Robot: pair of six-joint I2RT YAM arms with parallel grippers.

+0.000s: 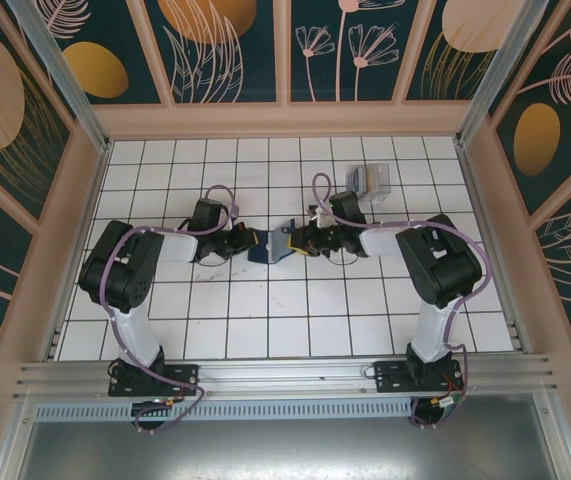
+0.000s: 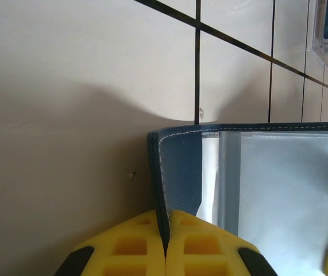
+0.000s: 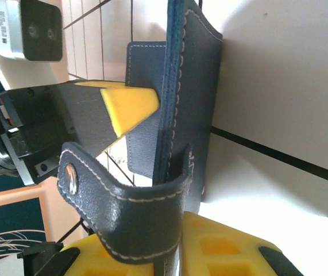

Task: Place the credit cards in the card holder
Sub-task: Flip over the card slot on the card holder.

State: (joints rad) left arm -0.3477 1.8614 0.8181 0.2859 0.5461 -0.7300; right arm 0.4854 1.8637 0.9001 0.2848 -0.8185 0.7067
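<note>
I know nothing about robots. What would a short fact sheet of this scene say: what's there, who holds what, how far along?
Surface: white tiled table
Main item: navy card holder, open, held between both arms mid-table
Left side: left gripper shut on one flap's edge
Right side: right gripper apparently closed on the opposite edge, beside the clasp strap
Inside: clear pockets look empty where visible
Also present: clear plastic rack, far side, behind the right arm
Progress: no card seen going in yet
</note>
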